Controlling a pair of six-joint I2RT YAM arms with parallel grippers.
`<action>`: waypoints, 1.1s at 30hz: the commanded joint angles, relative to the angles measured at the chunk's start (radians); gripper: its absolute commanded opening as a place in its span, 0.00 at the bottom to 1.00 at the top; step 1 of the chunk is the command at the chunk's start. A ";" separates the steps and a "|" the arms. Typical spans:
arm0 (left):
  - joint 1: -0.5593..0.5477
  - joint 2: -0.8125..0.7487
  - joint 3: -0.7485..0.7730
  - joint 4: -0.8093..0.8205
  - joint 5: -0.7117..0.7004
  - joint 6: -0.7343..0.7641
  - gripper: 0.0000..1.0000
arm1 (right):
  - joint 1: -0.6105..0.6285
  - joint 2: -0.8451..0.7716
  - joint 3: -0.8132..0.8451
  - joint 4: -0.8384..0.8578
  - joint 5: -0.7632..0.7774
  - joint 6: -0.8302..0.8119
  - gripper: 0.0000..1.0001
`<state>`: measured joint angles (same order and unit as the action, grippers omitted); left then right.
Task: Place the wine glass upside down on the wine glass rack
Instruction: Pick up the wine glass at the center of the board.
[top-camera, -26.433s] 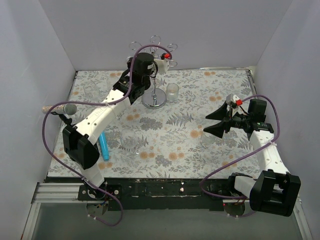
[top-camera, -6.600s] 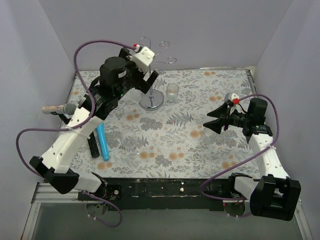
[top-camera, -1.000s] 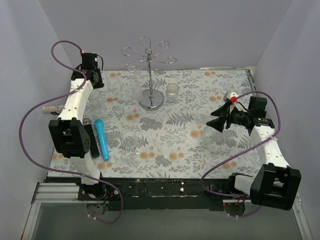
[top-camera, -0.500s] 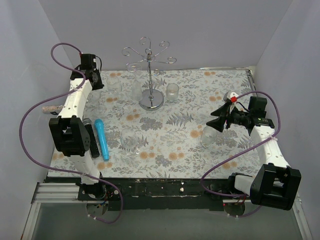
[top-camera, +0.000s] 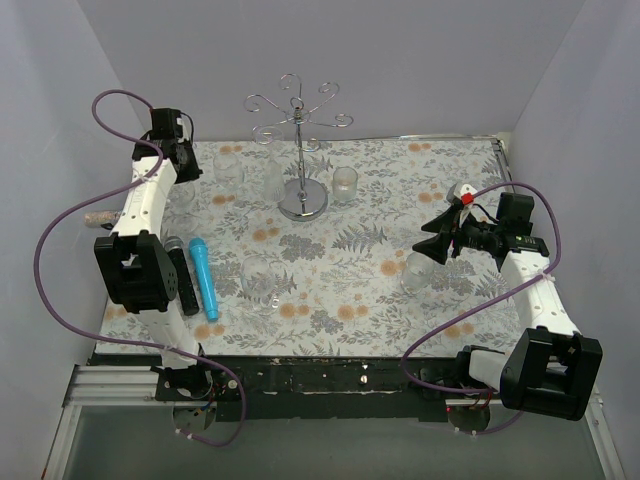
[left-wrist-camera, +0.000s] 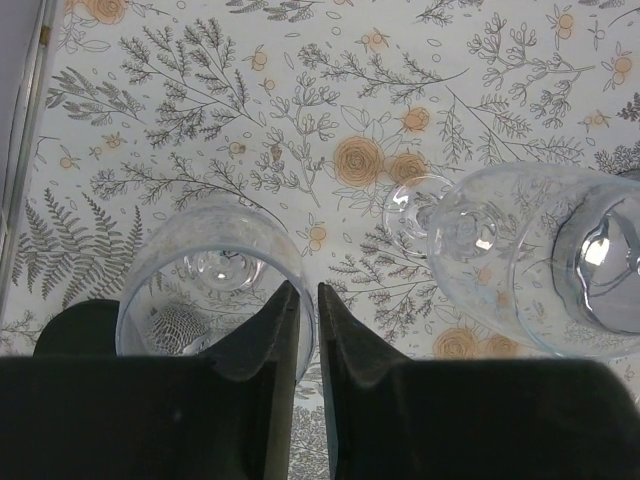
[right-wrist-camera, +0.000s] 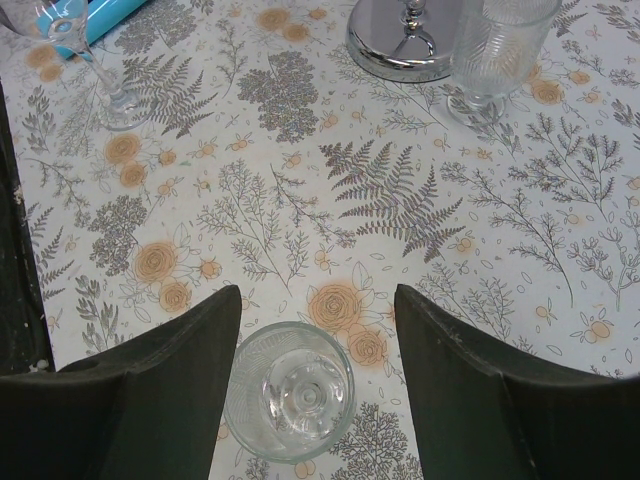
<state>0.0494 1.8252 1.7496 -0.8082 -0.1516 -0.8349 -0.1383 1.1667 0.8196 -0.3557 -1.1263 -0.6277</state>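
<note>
A clear upright wine glass stands at the table's far left. My left gripper hangs right above it, slightly open over its rim: the glass wall passes through the narrow gap between the two fingers. In the top view that gripper is well left of the wine glass rack, a silver wire stand with a round mirrored base. A second wine glass stands close to the right of the first one. My right gripper is open above a small stemmed glass and does not touch it.
A ribbed tumbler stands just right of the rack's base. Another wine glass stands front left, near a blue cylinder and a black microphone. White walls close in the table on three sides.
My left jaws have come down over the wine glass rim, and the left wrist has shifted slightly to the left. The right arm has not moved.
</note>
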 joint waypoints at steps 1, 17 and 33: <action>0.003 -0.023 0.047 -0.003 0.035 -0.003 0.15 | -0.007 -0.015 -0.008 0.021 -0.024 0.000 0.71; 0.004 -0.033 0.044 -0.019 0.047 -0.007 0.13 | -0.006 -0.012 -0.008 0.023 -0.027 -0.001 0.71; 0.003 -0.093 0.057 -0.045 0.112 -0.012 0.00 | -0.006 -0.015 -0.010 0.021 -0.029 -0.001 0.71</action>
<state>0.0494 1.8179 1.7676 -0.8371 -0.0925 -0.8387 -0.1383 1.1667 0.8196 -0.3557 -1.1267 -0.6277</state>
